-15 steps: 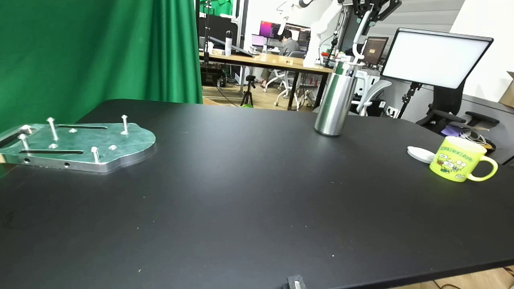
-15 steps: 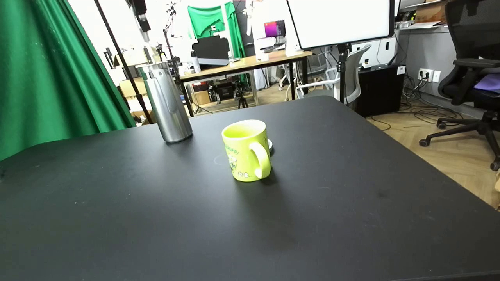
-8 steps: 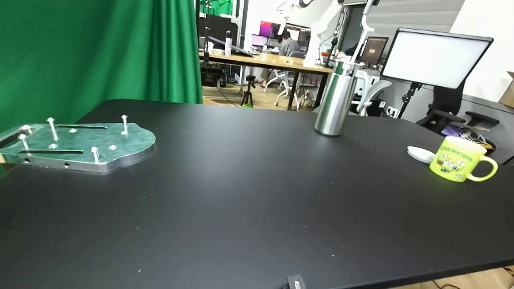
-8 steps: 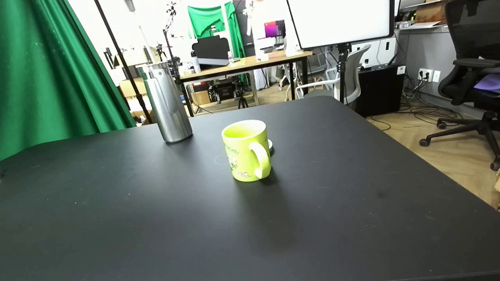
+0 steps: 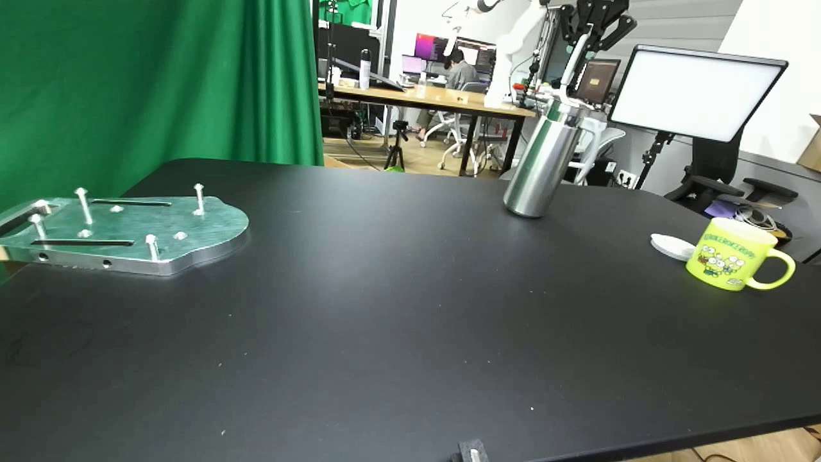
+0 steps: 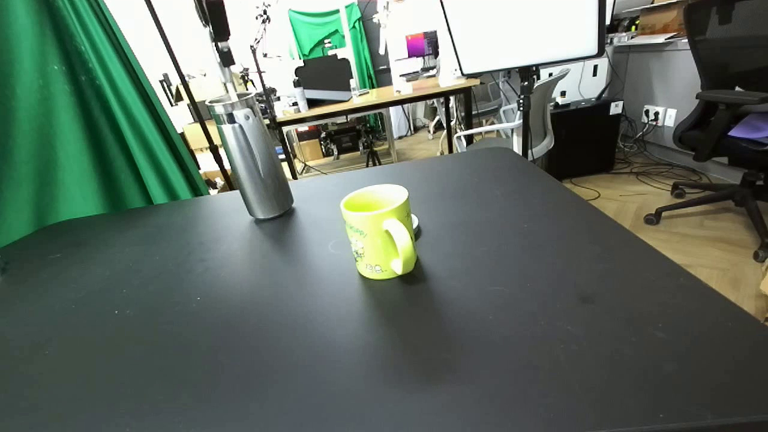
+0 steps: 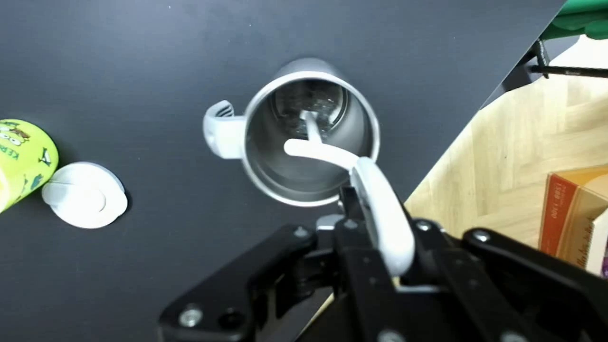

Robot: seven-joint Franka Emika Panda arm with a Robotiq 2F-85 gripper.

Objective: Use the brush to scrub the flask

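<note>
The flask (image 5: pixel 542 163) is a tall shiny silver cylinder with a pale handle. It stands at the table's far side, leaning slightly, and also shows in an exterior view (image 6: pixel 258 162). The wrist view looks down into its open mouth (image 7: pixel 276 159). My gripper (image 5: pixel 589 45) is above the flask, shut on the white handle of the brush (image 5: pixel 573 67). In the wrist view the handle (image 7: pixel 387 218) lies between the fingers (image 7: pixel 375 204), and the brush's stem runs down into the flask. The brush head is hidden or unclear inside it.
The yellow-green mug (image 5: pixel 731 255) stands on the black table (image 5: pixel 385 321) with a white lid (image 5: pixel 671 247) beside it. A green metal plate with upright bolts (image 5: pixel 128 231) is at the table's left in an exterior view. A green curtain (image 6: pixel 90 132) hangs behind.
The gripper and brush rose half a second ago, the gripper leaving the exterior views, and have come down again, lower in the flask. The flask's top has tipped slightly sideways; its base stays nearly in place.
</note>
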